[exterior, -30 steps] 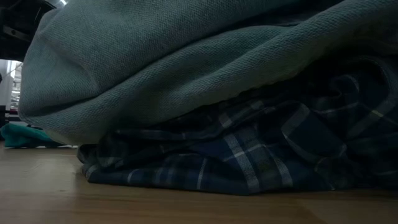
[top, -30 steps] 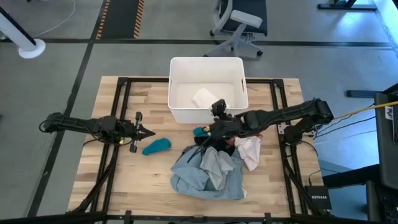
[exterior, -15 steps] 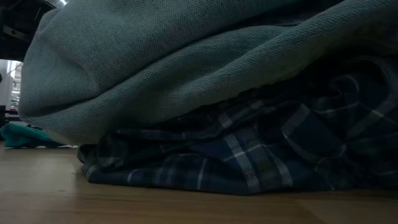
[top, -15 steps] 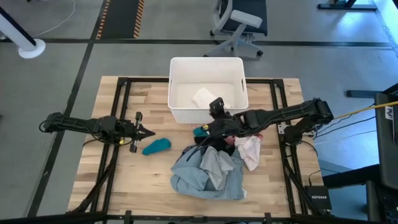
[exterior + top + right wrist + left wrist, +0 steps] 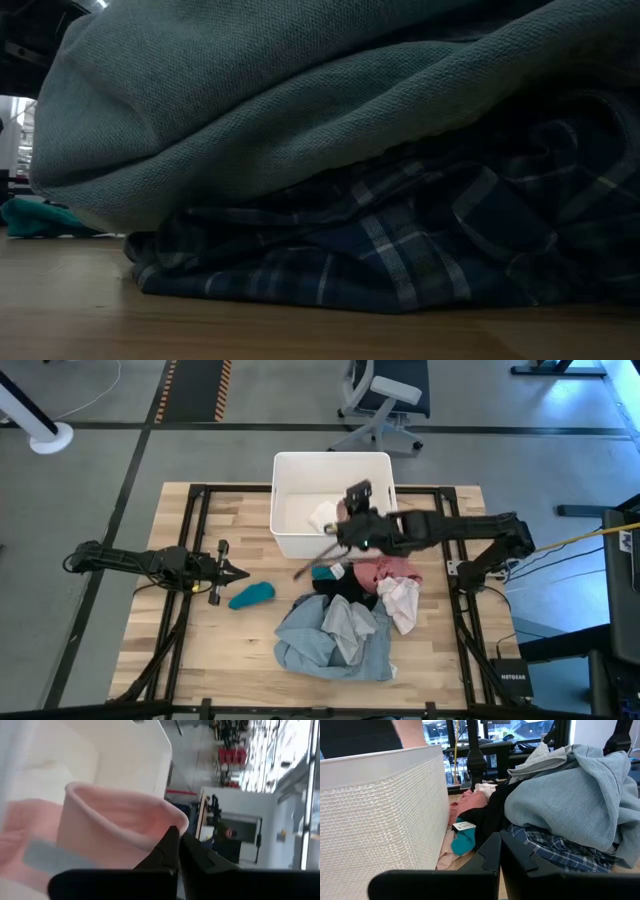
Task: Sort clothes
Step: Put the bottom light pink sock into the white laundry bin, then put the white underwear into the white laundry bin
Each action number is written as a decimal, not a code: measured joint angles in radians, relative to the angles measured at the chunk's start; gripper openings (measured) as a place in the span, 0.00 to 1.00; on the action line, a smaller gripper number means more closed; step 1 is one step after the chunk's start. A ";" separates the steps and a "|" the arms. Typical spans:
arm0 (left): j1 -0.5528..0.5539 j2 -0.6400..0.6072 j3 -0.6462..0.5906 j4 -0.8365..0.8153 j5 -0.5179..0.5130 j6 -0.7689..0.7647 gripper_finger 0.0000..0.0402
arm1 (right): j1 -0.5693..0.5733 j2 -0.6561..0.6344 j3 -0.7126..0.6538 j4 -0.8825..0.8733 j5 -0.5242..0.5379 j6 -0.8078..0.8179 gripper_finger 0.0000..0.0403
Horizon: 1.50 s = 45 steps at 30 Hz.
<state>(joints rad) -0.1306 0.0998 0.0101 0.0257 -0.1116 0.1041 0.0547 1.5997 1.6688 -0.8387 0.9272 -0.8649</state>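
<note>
The clothes lie heaped at the table's middle: a grey-blue shirt on a plaid shirt, with black, pink and white pieces behind. One teal piece lies apart on the left. My right gripper is at the near wall of the white bin, shut on a pink piece. My left gripper stays shut over the table's left part, touching nothing. My right gripper pinches the pink piece at a rolled edge between its two fingertips. The cloth spreads away from the fingers and hangs loose. The arm hides the hold in the high view, so I cannot tell whether the cloth still reaches the pile.
The bin stands at the far middle with a white piece inside; its ribbed wall fills one side of the left wrist view. A second teal piece lies against the bin's near wall. Bare wood lies near left.
My right gripper has shut at the pile's far side, then risen and swung toward the far edge, up to the bin's near wall, taking pink cloth with it. More of the pink piece on the pile now shows.
</note>
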 joint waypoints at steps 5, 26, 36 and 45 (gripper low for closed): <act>0.000 0.000 0.000 0.000 0.000 0.000 0.00 | -0.099 0.000 0.005 -0.003 -0.032 0.035 0.10; 0.000 0.000 0.000 0.000 0.000 0.000 0.00 | -0.033 -0.009 0.156 -0.418 -0.205 0.344 0.55; 0.000 0.000 0.000 0.000 0.000 0.000 0.00 | 0.243 -0.009 0.254 -0.733 -0.240 0.679 0.55; 0.000 0.000 0.000 0.000 0.000 0.000 0.00 | 0.425 -0.009 0.210 -0.731 -0.253 0.778 0.55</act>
<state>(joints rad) -0.1304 0.0998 0.0104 0.0259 -0.1119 0.1043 0.4800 1.5906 1.8784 -1.5699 0.6741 -0.0872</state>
